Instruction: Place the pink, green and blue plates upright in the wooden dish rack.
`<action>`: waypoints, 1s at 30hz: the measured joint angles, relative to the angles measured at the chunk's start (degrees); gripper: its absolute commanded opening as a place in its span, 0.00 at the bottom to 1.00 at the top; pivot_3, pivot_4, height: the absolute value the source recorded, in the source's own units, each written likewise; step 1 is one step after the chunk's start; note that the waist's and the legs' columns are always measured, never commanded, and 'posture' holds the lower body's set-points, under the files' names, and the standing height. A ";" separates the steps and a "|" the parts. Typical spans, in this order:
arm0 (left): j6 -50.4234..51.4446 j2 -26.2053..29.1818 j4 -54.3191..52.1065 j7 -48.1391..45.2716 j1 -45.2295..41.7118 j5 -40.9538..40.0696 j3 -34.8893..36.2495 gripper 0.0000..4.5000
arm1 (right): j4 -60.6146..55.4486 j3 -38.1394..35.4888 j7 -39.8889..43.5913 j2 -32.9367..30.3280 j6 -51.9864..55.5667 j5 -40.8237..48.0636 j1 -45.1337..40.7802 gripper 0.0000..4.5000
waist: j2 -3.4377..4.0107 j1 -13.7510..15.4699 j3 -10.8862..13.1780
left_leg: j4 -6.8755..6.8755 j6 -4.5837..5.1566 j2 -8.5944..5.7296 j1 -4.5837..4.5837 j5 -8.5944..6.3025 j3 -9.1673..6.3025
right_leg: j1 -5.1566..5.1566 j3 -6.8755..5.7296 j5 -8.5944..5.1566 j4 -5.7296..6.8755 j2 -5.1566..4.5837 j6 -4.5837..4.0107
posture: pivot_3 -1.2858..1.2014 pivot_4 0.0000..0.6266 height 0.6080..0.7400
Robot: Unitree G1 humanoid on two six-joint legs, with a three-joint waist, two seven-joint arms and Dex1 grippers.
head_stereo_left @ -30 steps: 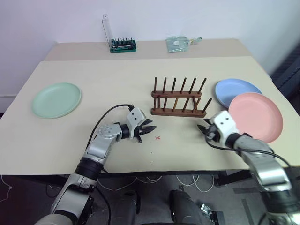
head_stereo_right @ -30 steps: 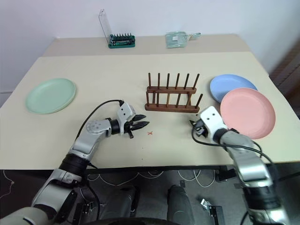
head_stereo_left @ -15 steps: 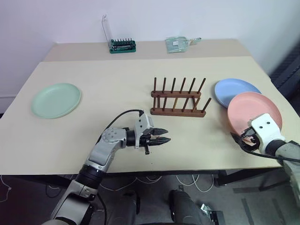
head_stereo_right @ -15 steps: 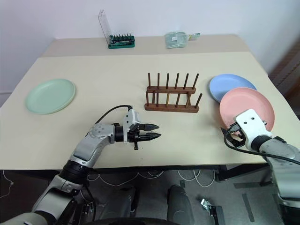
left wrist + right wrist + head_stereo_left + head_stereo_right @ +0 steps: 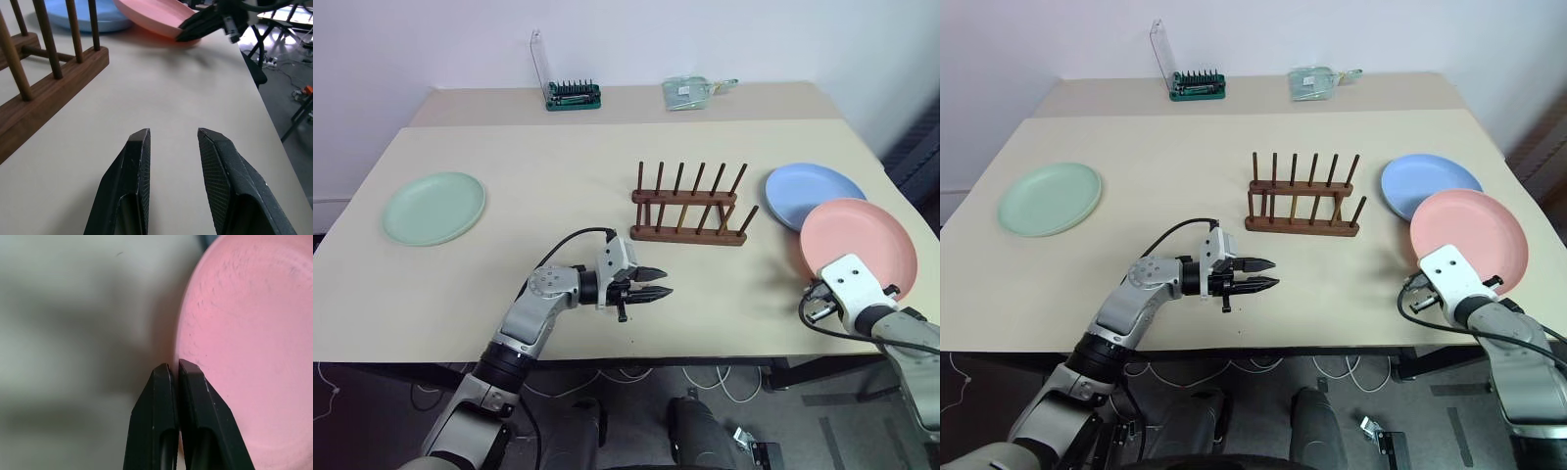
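Pink plate (image 5: 858, 243) lies at the right end of the desk (image 5: 558, 166), its far rim resting over the edge of the blue plate (image 5: 813, 192), and my right gripper (image 5: 174, 369) sits at its near-left rim with the jaws pressed together; whether they pinch the rim itself I cannot tell, since the tips look closed against each other right at the plate's edge. My right arm is the nearer one by far. The wooden dish rack (image 5: 688, 208) stands left of and beyond that plate, its long axis running across the desk, pegs upright, so the plate must travel leftward and turn on edge, its face crosswise to the rails. My left gripper (image 5: 658, 285) hovers near the rack's front, jaws slightly parted and empty, pointing right. The green plate (image 5: 433, 207) lies flat, well apart at the far left.
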 measured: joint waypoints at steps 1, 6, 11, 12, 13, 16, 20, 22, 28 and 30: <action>-0.09 0.07 0.02 -0.01 0.00 0.00 0.01 0.35 | -1.14 -1.90 1.24 -0.36 -0.82 0.60 1.10 0.01 | 0.00 0.06 0.00 | 0.00 0.00 0.01 0.01 0.00 0.01 | 0.00 0.00 0.00 0.00 0.00 0.00 | 0.52 0.24 1.00; -0.62 -0.21 1.45 -0.08 -0.17 0.06 -0.12 0.35 | -5.98 -12.62 7.71 -1.33 -3.20 9.14 -1.54 0.01 | 0.03 -0.19 0.01 | -0.01 0.01 0.04 0.04 0.00 0.04 | 0.01 0.00 0.00 0.00 0.01 0.01 | 0.52 0.24 1.00; -1.99 -0.47 2.50 -0.10 -0.80 0.10 -0.35 0.35 | -10.61 -17.26 8.50 -0.77 4.12 29.37 -19.61 0.01 | -0.03 -0.86 0.07 | -0.03 0.01 0.06 0.03 -0.01 -0.07 | 0.03 -0.08 -0.01 0.00 0.03 0.00 | 0.52 0.24 1.00; -1.99 -0.46 2.95 -0.04 -1.03 0.13 -0.40 0.35 | -10.72 -16.37 7.13 1.18 7.59 36.17 -25.16 0.01 | -0.02 -1.14 0.08 | -0.02 0.01 0.06 0.03 -0.01 -0.05 | 0.02 -0.05 0.01 -0.01 0.02 -0.03 | 0.52 0.24 1.00; -2.02 -0.83 3.05 -0.01 -1.24 0.10 -0.45 0.35 | -10.80 -15.41 6.17 2.21 9.50 40.69 -28.20 0.01 | -0.01 -1.00 0.07 | -0.02 0.02 0.05 0.02 -0.01 -0.07 | 0.02 -0.05 0.01 0.00 0.01 -0.03 | 0.52 0.24 1.00; -1.97 -1.01 3.08 0.38 -1.29 0.09 -0.46 0.35 | -9.64 -10.02 2.48 7.40 14.86 52.87 -38.05 0.01 | 0.00 -0.94 0.08 | -0.03 0.02 0.06 0.00 -0.01 -0.11 | -0.02 -0.06 0.01 0.01 0.02 -0.04 | 0.52 0.24 1.00; -1.94 -0.39 2.91 1.30 -0.83 0.10 -0.27 0.35 | -2.53 -6.59 -0.01 9.07 18.65 58.66 -42.65 0.01 | -0.02 0.10 0.08 | 0.00 0.04 -0.03 -0.07 -0.02 -0.12 | -0.02 -0.07 0.02 -0.05 -0.04 -0.03 | 0.52 0.24 1.00; -1.88 -0.05 2.73 1.78 -0.30 0.10 -0.14 0.35 | 1.44 -5.76 -0.28 9.40 19.30 59.39 -43.78 0.01 | -0.01 0.29 0.08 | -0.01 0.04 -0.03 -0.07 -0.02 -0.10 | -0.06 -0.07 0.02 -0.03 -0.04 -0.03 | 0.52 0.24 1.00; -1.38 -0.03 1.61 3.36 0.16 0.03 -0.06 0.35 | 8.97 -3.43 2.08 8.80 19.07 57.77 -44.16 0.01 | 0.00 0.23 0.08 | -0.03 0.04 -0.02 -0.06 -0.02 -0.08 | -0.09 -0.07 0.03 0.01 -0.03 -0.03 | 0.52 0.24 1.00; -1.27 0.06 0.99 3.57 0.44 0.00 0.02 0.35 | 10.46 -3.42 2.70 8.80 19.03 57.65 -44.16 0.01 | 0.01 0.10 0.08 | -0.04 0.04 -0.01 -0.06 -0.02 -0.08 | -0.10 -0.07 0.02 0.02 -0.02 -0.03 | 0.52 0.24 1.00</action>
